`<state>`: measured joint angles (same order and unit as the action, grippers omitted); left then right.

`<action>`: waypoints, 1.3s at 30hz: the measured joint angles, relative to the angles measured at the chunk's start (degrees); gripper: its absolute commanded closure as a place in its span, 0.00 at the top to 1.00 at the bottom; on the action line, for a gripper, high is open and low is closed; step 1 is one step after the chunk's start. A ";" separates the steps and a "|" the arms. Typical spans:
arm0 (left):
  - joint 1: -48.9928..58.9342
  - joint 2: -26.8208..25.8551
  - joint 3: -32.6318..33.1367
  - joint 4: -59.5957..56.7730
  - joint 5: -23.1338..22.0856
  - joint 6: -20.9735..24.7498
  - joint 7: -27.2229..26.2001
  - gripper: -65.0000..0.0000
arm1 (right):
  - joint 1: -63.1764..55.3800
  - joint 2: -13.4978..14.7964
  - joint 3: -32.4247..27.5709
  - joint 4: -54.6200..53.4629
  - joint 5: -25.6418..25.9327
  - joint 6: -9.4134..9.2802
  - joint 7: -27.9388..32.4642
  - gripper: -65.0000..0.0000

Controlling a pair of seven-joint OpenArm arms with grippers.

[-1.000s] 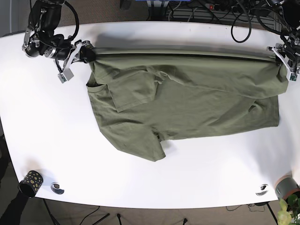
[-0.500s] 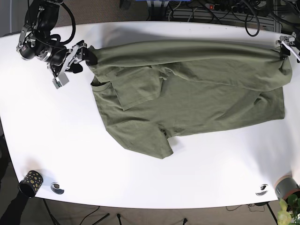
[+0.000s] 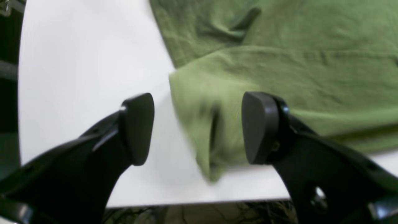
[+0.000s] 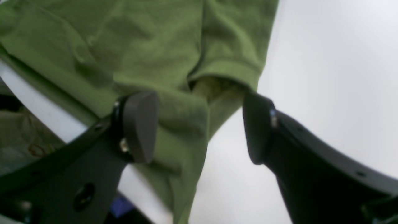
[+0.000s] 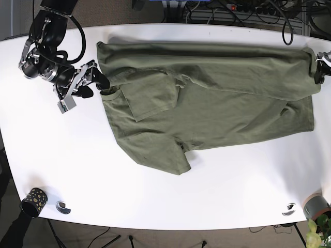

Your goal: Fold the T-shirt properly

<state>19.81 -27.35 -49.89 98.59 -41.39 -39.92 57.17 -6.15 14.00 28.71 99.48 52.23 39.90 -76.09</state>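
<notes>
Spread left claw (image 3: 197,128) over T-shirt (image 3: 279,56) corner

The olive-green T-shirt (image 5: 207,103) lies spread lengthwise across the far half of the white table (image 5: 155,196), rumpled and partly doubled over. A thick fold runs along its far edge from left to right. One sleeve, possibly the lower one, juts toward the near side at centre.

Both wrist views show matte black jaws with rounded, paddle-shaped pads on thick curved arms. A small screw marks the right gripper (image 4: 199,124); the left gripper (image 3: 197,127) shows a round hole.
</notes>
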 measured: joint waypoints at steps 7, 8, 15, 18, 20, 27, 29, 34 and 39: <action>-6.84 0.09 4.22 0.02 8.48 -0.17 -0.92 0.63 | 9.57 -1.46 0.26 -10.01 -7.91 -0.17 -0.04 0.63; -7.76 0.22 4.59 0.02 10.38 -0.13 -0.76 0.63 | 10.99 -1.44 0.39 -11.50 -9.33 -0.31 0.00 0.63; -14.62 1.73 6.97 0.04 19.47 -0.17 -1.73 0.63 | 19.43 -1.36 0.02 -24.46 -17.05 0.20 7.04 0.63; -15.61 3.37 6.82 -0.13 24.55 -0.28 -0.66 0.63 | 22.16 -1.29 0.13 -29.86 -20.79 -0.39 9.20 0.63; -16.61 3.82 6.86 -0.28 26.84 -0.24 -0.39 0.63 | 23.45 -1.31 0.09 -32.39 -22.10 -0.24 11.47 0.63; -20.15 5.01 6.64 -0.26 31.93 -0.20 -1.20 0.63 | 25.29 -1.31 -2.51 -39.15 -26.36 -0.35 16.04 0.63; -20.83 5.18 6.67 -0.28 33.64 -0.24 -1.07 0.63 | 25.00 -1.29 -4.33 -39.19 -24.76 -0.31 17.00 0.63; -23.34 4.94 6.64 -1.99 35.36 -0.22 -1.22 0.64 | 24.33 -3.13 -7.96 -38.91 -22.93 -0.20 17.57 0.63; -26.01 4.94 6.67 -8.35 35.56 -0.22 -1.20 0.64 | 23.52 -4.81 -8.00 -38.80 -22.25 0.22 19.54 0.63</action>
<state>-6.20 -22.41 -43.22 90.24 -5.82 -40.14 55.96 17.37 9.19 20.71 60.69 29.98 40.12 -56.55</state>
